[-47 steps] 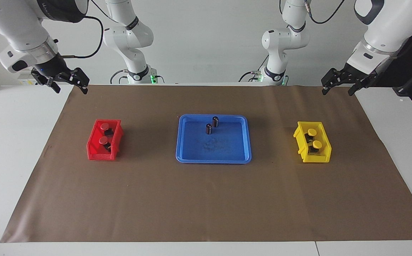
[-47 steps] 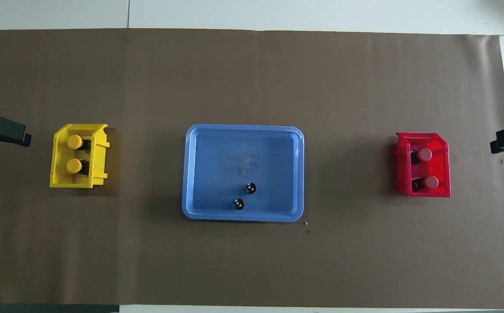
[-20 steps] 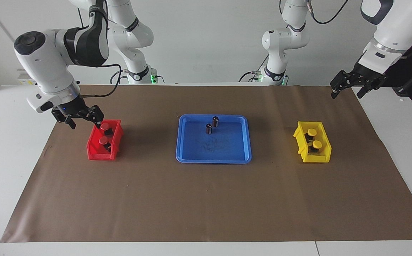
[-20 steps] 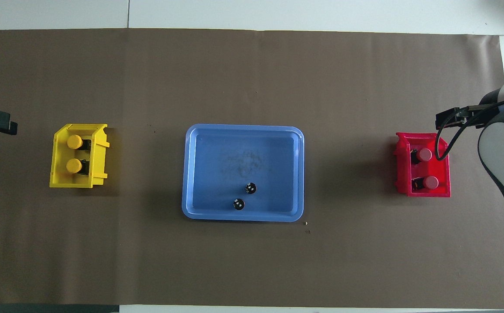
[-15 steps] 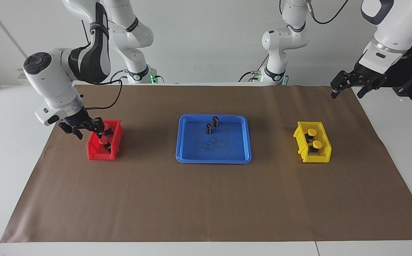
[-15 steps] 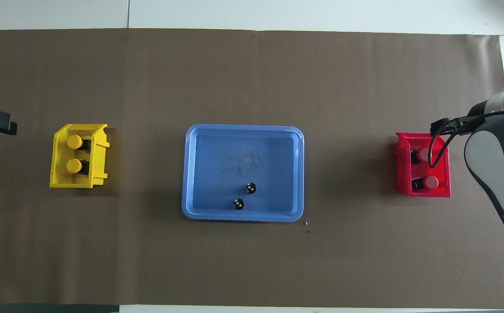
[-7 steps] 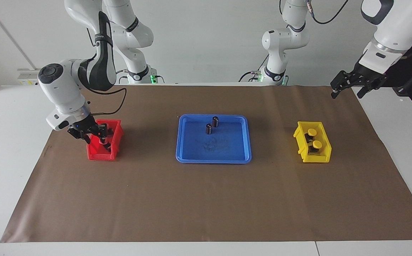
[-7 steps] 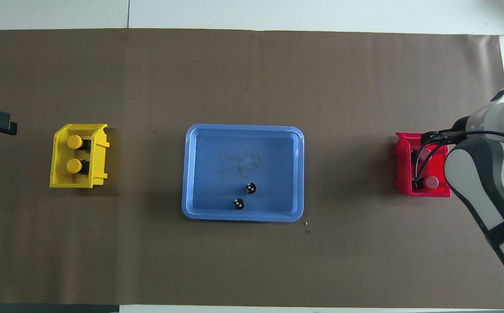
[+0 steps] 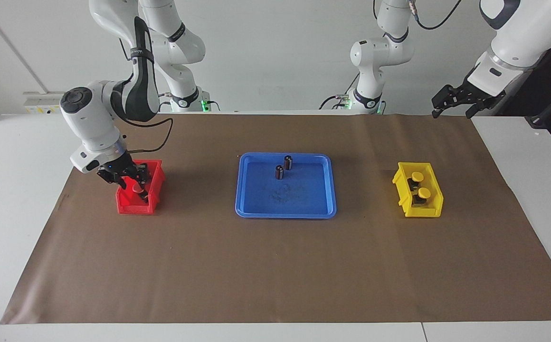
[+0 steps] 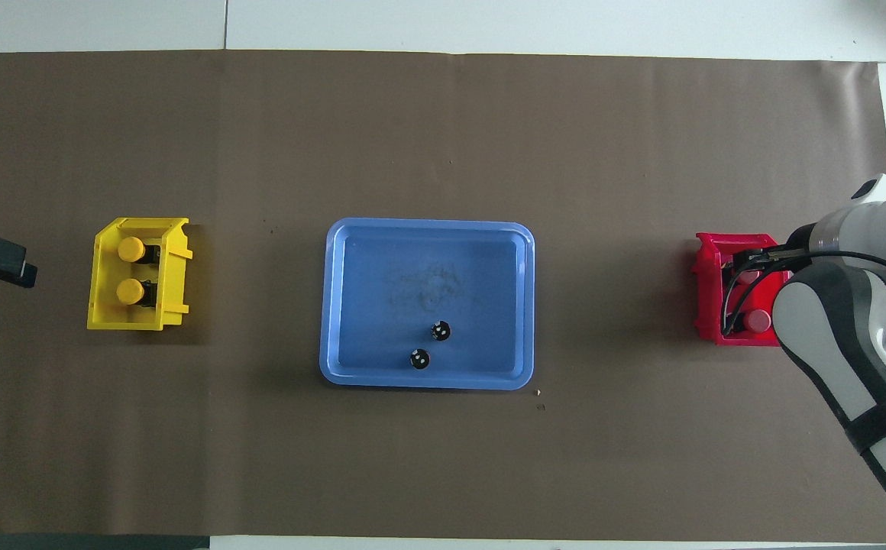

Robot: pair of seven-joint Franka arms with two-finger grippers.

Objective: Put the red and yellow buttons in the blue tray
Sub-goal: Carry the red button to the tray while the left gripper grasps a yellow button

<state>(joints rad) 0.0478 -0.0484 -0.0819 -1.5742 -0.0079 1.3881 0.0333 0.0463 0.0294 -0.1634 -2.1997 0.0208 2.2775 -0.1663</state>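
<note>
Two red buttons sit in a red bin (image 9: 135,205) at the right arm's end. My right gripper (image 9: 130,184) is open and low in this bin, its fingers beside the red button farther from the robots (image 9: 137,188). I cannot tell if they touch it. The nearer red button (image 10: 756,321) shows only from overhead, where the gripper (image 10: 753,258) is partly under the arm. Two yellow buttons (image 9: 417,176) (image 9: 424,192) sit in a yellow bin (image 9: 401,183). The blue tray (image 9: 285,212) lies mid-table. My left gripper (image 9: 455,105) is open and waits in the air over the mat's short end.
Two dark cylinders with black, pale-specked tops (image 9: 288,162) (image 9: 279,172) stand in the blue tray, in its part nearer to the robots. A brown mat (image 9: 275,266) covers the table. The right arm's white forearm (image 10: 848,344) hangs over the mat beside the red bin.
My right gripper came almost straight down into the red bin and sank among the red buttons. My left gripper shifted slightly. Buttons, bins and tray stayed put.
</note>
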